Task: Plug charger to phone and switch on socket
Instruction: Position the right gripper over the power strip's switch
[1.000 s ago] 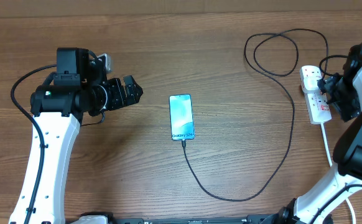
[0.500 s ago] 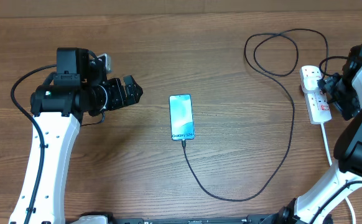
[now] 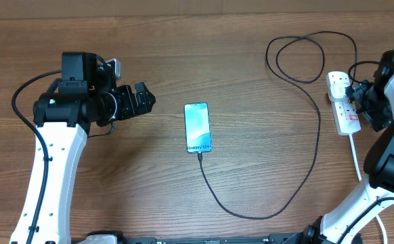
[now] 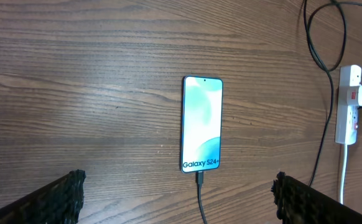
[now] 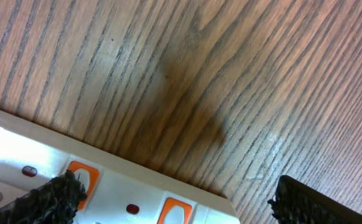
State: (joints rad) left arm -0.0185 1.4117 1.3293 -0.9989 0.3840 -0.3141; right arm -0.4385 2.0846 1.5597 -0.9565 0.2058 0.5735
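The charger [image 3: 305, 177] sits in the phone [image 3: 198, 127] at its 6 o'clock end; the spread right gripper [image 5: 180, 198], over the 3 o'clock socket [image 3: 344, 112], should press squarely on a red switch [image 5: 84, 177]; left gripper [image 3: 144, 98] likewise spread.

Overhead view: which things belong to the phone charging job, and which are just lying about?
Belong to the job: phone; charger cable, running to the phone's bottom end; white socket strip.
Just lying about: no loose extras visible, only the wooden table underneath.
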